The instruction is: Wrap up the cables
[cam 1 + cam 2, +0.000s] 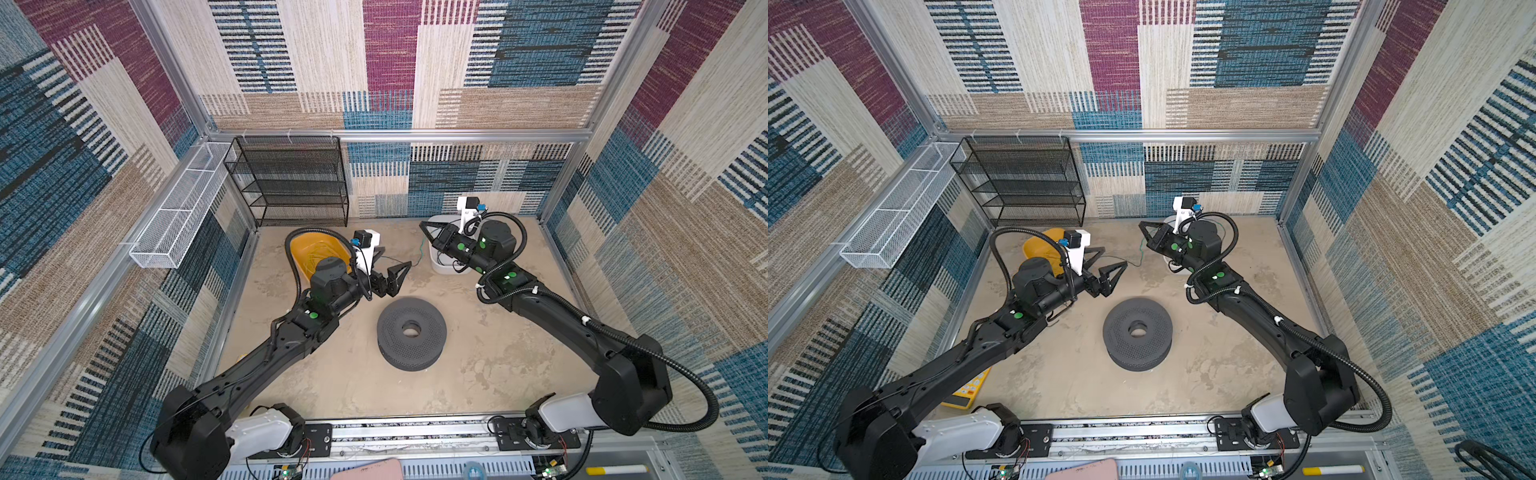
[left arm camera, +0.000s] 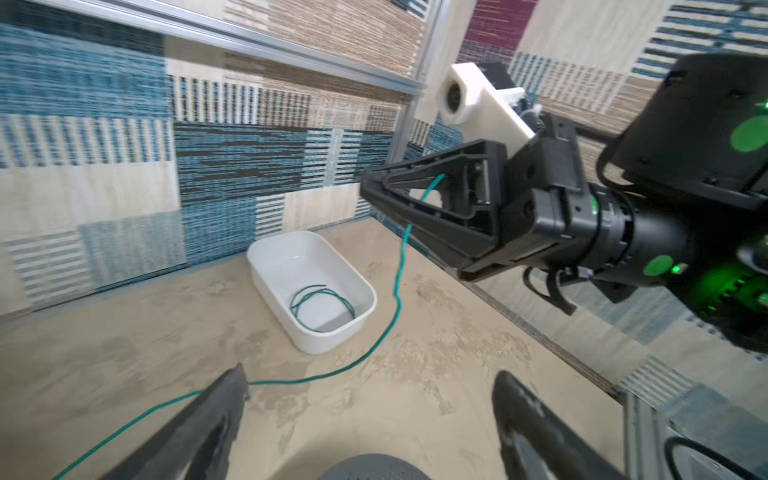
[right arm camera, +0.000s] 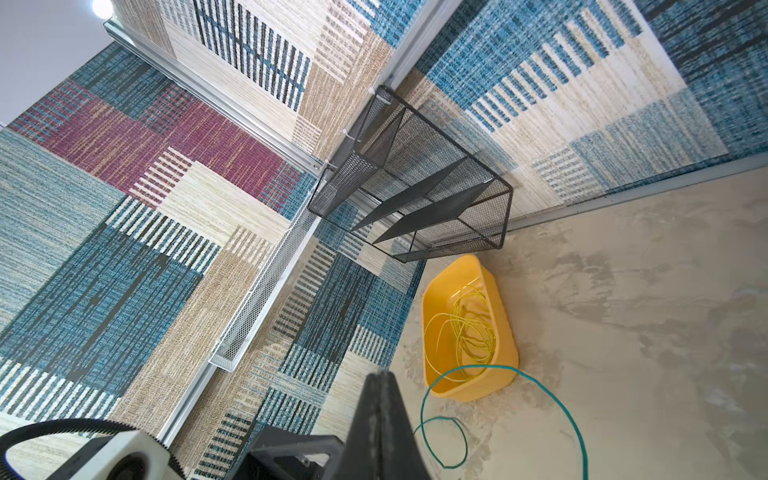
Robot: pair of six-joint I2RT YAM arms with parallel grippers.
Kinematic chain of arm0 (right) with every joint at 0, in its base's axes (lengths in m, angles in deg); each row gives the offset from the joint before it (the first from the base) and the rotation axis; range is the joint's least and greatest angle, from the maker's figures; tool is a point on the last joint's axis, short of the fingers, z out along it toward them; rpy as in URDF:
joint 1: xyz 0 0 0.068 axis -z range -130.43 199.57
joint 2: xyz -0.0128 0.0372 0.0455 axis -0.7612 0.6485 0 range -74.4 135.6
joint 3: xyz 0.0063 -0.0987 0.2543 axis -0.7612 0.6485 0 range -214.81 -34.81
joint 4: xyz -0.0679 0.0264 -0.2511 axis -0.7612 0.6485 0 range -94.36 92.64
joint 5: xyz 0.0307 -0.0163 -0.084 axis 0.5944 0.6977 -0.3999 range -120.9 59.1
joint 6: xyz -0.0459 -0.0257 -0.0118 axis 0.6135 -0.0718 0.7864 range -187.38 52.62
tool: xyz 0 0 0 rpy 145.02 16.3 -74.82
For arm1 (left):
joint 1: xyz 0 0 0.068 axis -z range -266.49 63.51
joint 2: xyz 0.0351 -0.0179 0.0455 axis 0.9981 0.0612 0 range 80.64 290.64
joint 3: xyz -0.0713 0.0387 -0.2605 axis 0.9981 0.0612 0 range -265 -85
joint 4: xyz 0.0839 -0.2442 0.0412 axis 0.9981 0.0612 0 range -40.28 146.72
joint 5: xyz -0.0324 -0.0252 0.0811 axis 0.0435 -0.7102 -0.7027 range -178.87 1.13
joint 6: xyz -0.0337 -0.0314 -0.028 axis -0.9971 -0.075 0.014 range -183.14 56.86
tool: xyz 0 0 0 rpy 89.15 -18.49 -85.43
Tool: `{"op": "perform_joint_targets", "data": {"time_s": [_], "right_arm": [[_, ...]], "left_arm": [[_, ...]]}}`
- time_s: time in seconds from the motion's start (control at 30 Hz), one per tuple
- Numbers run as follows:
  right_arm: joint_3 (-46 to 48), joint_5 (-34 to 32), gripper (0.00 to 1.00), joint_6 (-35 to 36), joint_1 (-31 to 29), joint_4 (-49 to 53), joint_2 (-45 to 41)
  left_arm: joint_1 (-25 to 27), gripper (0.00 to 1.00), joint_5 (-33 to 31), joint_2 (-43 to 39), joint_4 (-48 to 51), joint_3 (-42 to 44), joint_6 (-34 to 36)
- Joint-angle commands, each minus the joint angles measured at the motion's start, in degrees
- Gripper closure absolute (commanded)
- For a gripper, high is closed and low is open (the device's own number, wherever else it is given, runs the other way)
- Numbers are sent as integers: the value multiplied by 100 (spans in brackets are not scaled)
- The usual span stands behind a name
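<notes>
Pinched the cable (image 2: 400, 257) in the right gripper (image 2: 365, 189), fingers pressed together on it a little short of its end, raised above the table (image 1: 478, 353) near the white tub (image 2: 266, 282). Saw that grip plainly from the left wrist; in both top views made out only closed fingers (image 1: 432, 232) and a thin green line hanging below the tip. Followed the cable down to the table just beside the tub, then across the surface toward the left gripper (image 2: 370, 372). Held that gripper over the table with fingers (image 2: 199, 419) wide apart, clamped on nothing. Could not tell whether the cable, running under one finger, touched it. Placed the left gripper, in both top views, between the yellow tub (image 1: 301, 249) and the right gripper, well apart from the latter. From the right wrist, traced more of the cable in loose loops on the table in front of the yellow tub, with yellow wire (image 3: 469, 332) tangled inside. Noted a second cable (image 2: 320, 289) coiled in the white tub. Saw the dark spool (image 1: 411, 332) lying flat between the two arms, touching neither gripper.
</notes>
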Motion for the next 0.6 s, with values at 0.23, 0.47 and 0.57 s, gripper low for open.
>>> {"op": "perform_joint_targets", "data": {"time_s": [0.23,0.47,0.57], "right_arm": [[51,307,100,97,24,109,-152],[59,399,100,129,26,140,-206],[51,445,100,139,34,149,-189]], "left_arm": [[-687,10,-3059,129,1793,411,-992],[-1526,22,-2427,500,1625,528,-1251],[-1640,26,-1933,755,1608,359,-929]]}}
